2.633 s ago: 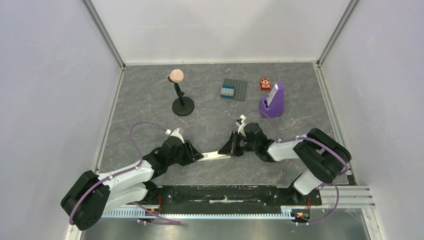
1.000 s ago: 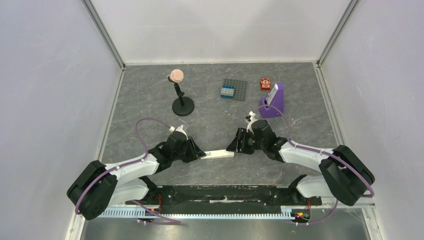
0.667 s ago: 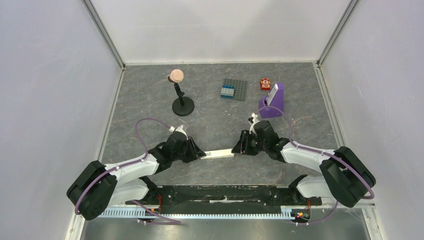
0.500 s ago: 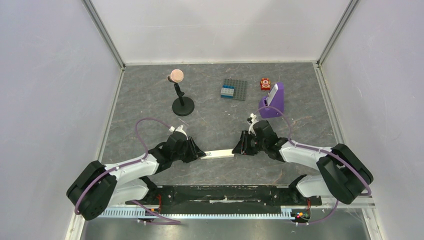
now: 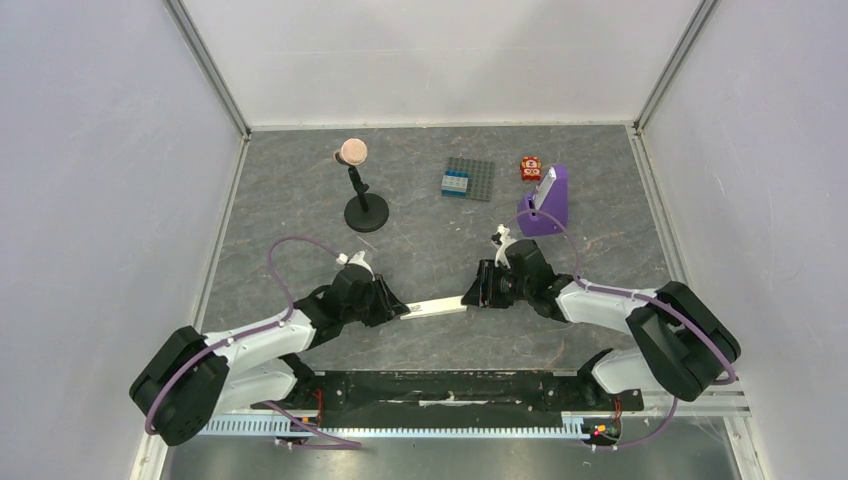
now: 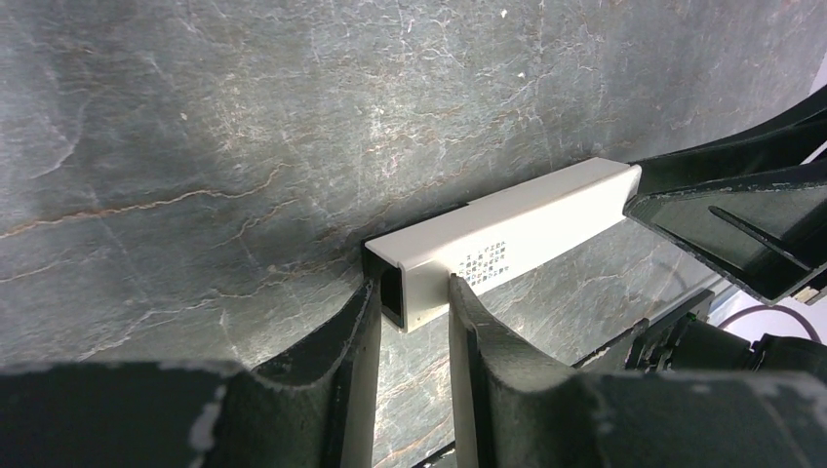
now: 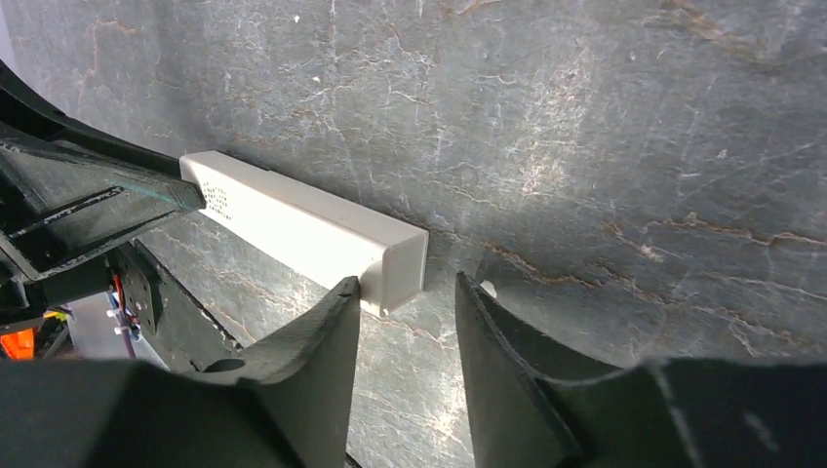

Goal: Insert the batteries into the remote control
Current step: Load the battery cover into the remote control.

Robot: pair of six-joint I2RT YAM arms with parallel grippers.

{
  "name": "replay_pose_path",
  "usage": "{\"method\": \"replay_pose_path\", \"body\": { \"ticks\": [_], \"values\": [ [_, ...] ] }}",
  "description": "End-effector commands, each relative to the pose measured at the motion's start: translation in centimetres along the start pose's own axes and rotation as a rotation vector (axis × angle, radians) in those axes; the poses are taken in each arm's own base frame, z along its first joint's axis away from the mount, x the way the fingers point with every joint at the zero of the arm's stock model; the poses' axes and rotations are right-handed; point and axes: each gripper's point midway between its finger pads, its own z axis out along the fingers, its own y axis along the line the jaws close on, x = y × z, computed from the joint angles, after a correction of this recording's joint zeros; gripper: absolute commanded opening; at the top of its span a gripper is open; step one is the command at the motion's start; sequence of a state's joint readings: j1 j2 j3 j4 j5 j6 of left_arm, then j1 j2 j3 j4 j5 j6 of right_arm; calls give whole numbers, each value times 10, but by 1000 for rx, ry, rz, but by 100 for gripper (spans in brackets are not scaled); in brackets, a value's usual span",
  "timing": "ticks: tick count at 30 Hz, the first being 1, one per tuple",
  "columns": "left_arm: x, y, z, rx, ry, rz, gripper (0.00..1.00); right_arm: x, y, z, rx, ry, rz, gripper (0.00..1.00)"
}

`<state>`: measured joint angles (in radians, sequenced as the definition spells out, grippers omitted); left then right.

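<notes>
The left pincer (image 6: pixel 413 294) clamps the remote control (image 6: pixel 527 219) at one end, probably to steady it, while the right pincer (image 7: pixel 408 286) stands slightly open around the other.

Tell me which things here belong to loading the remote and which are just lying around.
For the job: remote control, held at one end by the left pincer; batteries not in view.
Lying about: black stand with pink top, grey brick plate, red toy, purple wedge stand.

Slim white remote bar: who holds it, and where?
The left gripper clamps one end of the slim white plastic remote control; the right gripper straddles the other end, gap showing.
</notes>
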<state>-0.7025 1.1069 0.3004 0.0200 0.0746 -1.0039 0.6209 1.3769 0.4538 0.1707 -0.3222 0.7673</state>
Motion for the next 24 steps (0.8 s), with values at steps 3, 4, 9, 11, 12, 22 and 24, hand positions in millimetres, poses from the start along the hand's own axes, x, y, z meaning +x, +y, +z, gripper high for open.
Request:
{"method": "replay_pose_path", "body": {
  "ticks": [3, 4, 9, 11, 12, 22, 24],
  "values": [
    [31, 76, -7, -271, 82, 39, 23, 15, -15, 4, 57, 48, -61, 51],
    [31, 77, -7, -274, 84, 39, 23, 14, -12, 6, 54, 50, -71, 53],
    [32, 76, -4, -279, 96, 44, 24, 18, -6, 13, 51, 74, -105, 56],
    [32, 75, -3, -275, 95, 46, 25, 21, -4, 16, 53, 81, -117, 57],
    [32, 74, -3, -274, 95, 48, 25, 22, -4, 18, 62, 81, -123, 58],
    [32, 73, -1, -270, 98, 63, 29, 35, -21, 28, 173, 100, -178, 58],
    [36, 69, -1, -246, 120, 65, 31, 40, -26, 29, 194, 113, -186, 59]
  ]
}}
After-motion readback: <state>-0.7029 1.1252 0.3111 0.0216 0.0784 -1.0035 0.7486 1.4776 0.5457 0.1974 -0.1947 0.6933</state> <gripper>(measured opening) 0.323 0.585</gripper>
